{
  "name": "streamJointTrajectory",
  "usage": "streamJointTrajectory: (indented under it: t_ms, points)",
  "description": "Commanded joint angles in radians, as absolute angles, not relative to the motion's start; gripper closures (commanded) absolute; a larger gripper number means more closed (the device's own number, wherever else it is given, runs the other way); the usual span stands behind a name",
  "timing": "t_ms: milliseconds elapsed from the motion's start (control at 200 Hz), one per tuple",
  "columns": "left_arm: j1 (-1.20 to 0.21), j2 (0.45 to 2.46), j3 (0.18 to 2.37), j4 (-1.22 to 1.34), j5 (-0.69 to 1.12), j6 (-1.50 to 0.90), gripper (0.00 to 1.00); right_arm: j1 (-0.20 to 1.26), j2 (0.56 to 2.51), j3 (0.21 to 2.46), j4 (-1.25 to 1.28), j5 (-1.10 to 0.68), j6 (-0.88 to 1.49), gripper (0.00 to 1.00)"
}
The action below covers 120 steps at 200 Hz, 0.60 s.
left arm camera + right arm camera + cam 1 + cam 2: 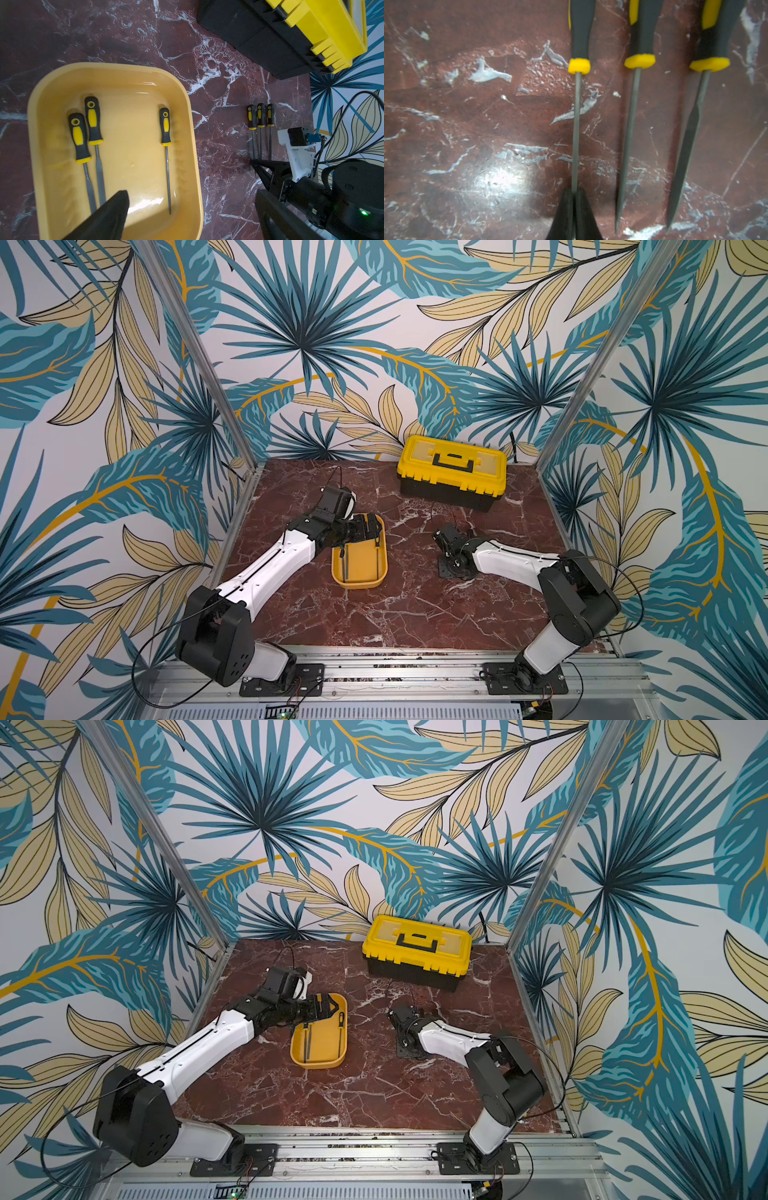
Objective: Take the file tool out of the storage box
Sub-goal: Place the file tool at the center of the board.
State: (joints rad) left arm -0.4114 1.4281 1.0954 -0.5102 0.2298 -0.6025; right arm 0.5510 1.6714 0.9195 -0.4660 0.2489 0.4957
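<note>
R pincer (574, 194) clamped on thin file (577, 124), on desk (467, 124), outside storage box (360, 568).
L pincer (368, 531) jaws apart over box's far end; 3 files (94, 120) lie inside; box sits just left of desk's middle.

Yellow toolbox (417, 946) at back; left gripper (331, 1006) over storage box (322, 1050)

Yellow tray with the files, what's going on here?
The left arm, jaws open, hovers over the storage box, where three files lie. The right arm's jaws are shut on the shaft of a fourth file, outside the box beside two more files on the marble table.
</note>
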Motion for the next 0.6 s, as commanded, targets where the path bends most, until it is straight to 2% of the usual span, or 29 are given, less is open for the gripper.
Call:
streamJointTrajectory:
  t_ms: [0,596]
  points:
    - [-0.414,1.440,1.068,-0.496,0.211,-0.605,0.00,0.548,1.694,0.926,-0.468,0.239,0.483,0.94]
    - [-0.414,1.549,1.083,-0.493,0.183,-0.587,0.04,0.548,1.692,0.932,-0.472,0.233,0.468,0.86]
